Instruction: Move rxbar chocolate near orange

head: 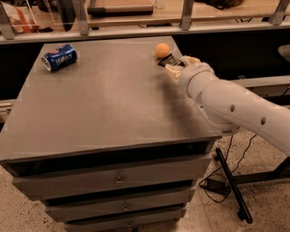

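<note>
1. Near the far right corner of the surface point(113, 99), the rxbar chocolate point(168, 60) shows as a dark wrapper with pale lettering, its free end pointing toward the left.
2. Whether the bar rests on the surface or is held slightly above it cannot be told.
3. The orange point(162, 50) sits just beyond the bar's free end, close to the far edge. The two are very near each other, and I cannot tell whether they touch.
4. The end effector point(178, 64) is at the bar's right end, just inside the right edge, and it grasps the rxbar chocolate. Its pale fingers point(172, 70) close on either side of the wrapper.
5. The white arm point(235, 108) reaches in from the right, crossing the right edge of the surface and running off the lower right of the view.
6. A blue soda can point(59, 57) lies on its side near the far left corner, well apart from the bar and the orange.
7. Below the near edge, the grey cabinet has a stack of drawers point(118, 181) with small knobs.
8. Behind the far edge runs a wooden shelf with metal uprights point(186, 13).
9. On the speckled floor to the right lie a black bar point(232, 186) and some dark cables point(213, 185).
</note>
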Action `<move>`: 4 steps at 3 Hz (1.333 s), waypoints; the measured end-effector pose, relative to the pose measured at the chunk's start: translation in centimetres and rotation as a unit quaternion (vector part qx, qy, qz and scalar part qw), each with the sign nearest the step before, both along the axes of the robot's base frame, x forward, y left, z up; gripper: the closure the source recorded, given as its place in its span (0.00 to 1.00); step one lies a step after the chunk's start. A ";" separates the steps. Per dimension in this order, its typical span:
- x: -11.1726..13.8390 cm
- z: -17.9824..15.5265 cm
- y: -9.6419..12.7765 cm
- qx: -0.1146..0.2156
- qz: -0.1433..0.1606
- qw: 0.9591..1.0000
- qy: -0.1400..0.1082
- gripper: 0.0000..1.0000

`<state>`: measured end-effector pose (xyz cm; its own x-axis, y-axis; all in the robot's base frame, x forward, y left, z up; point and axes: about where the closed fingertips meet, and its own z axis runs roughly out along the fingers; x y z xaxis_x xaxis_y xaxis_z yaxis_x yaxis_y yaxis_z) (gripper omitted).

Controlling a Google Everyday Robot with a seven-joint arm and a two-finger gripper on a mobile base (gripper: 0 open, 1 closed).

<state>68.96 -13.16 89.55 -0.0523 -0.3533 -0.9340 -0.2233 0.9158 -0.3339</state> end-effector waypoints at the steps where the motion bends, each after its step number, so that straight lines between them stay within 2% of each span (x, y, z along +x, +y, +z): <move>1: 1.7 -0.7 -0.4 0.006 -0.006 1.000 -0.001 1.00; 4: 6.5 -1.3 -1.7 0.005 -0.014 1.000 -0.016 1.00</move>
